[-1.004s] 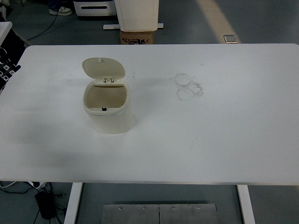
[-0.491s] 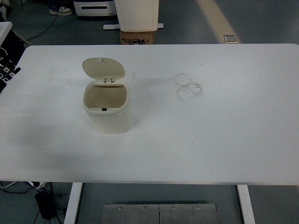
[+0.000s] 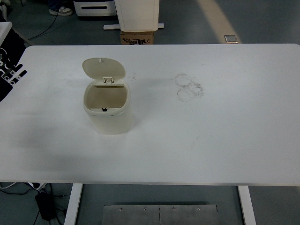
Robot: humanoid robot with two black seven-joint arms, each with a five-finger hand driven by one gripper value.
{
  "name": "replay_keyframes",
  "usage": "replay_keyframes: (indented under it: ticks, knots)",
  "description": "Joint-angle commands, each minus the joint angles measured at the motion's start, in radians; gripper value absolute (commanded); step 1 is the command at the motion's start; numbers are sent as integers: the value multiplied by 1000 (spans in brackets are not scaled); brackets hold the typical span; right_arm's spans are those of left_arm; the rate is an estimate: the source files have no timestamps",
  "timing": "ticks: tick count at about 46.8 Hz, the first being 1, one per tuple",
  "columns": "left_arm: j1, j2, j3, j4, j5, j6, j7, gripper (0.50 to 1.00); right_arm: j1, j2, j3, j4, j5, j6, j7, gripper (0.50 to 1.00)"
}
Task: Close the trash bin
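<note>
A cream trash bin [image 3: 108, 112] stands on the left half of the white table [image 3: 211, 131]. Its round lid [image 3: 104, 68] is tipped up and back on the hinge, so the brown inside of the bin shows. My left hand [image 3: 13, 75] is just inside the picture's left edge, black with white markings, level with the lid and well to the left of the bin. It touches nothing. Most of that hand is cut off by the edge. My right arm does not show.
Faint ring-shaped smudges [image 3: 189, 87] mark the table to the right of the bin. Beyond the far edge stand a cardboard box [image 3: 138, 37] and a white cabinet [image 3: 137, 13]. Cables and a black box [image 3: 45, 204] lie on the floor under the near left corner.
My left hand has crept a little to the right at the left edge. The bin and its lid have not moved.
</note>
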Motion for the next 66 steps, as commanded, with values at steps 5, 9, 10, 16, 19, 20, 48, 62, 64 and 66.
replay_keyframes:
  ticks: [5,9,10,16,19,20,48,62,64,66]
  knots:
    - [-4,2,2,0,2,5,1,1000,0,0,0,0,0,0,0,991]
    - [-4,2,3,-1,2,36,3,1000,0,0,0,0,0,0,0,991]
    - [-5,2,3,-1,2,40,3,1000,0,0,0,0,0,0,0,991]
    - [-7,6,5,-5,6,49,3,1000,0,0,0,0,0,0,0,991]
    - [-7,8,5,-8,14,49,4,1000,0,0,0,0,0,0,0,991]
    - [-8,8,5,-8,16,49,4,1000,0,0,0,0,0,0,0,991]
    - [-19,196,8,-463,80,351,9,1000,0,0,0,0,0,0,0,991]
    - [-194,311,34,-656,111,477,104,1000,0,0,0,0,0,0,0,991]
    - [-211,316,41,-663,114,477,113,1000,0,0,0,0,0,0,0,991]
    - [-275,331,103,-682,149,477,130,1000,0,0,0,0,0,0,0,991]
